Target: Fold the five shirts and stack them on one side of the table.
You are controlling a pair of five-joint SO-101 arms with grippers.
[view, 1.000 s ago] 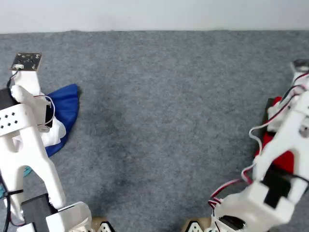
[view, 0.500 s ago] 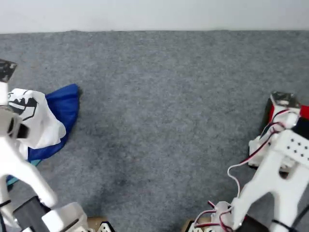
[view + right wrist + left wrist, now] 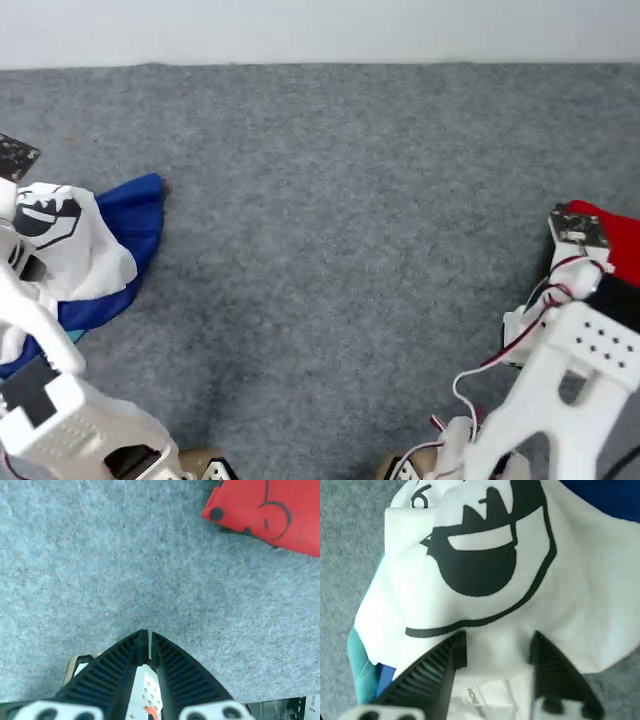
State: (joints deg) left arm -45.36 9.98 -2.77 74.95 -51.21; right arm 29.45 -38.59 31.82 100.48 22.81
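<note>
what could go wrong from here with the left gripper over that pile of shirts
1. The left gripper is open over the white shirt, which is bunched on top of the blue shirt and teal shirt; a pinch here could catch several layers and drag the pile.
2. The red shirt lies not far ahead of the shut right gripper; a sweep might snag it.

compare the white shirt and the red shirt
The white shirt lies rumpled on a blue shirt; the red shirt lies flat across the table. The left gripper hangs open over the white shirt; the right gripper is shut, apart from the red shirt. Both carry black print.
</note>
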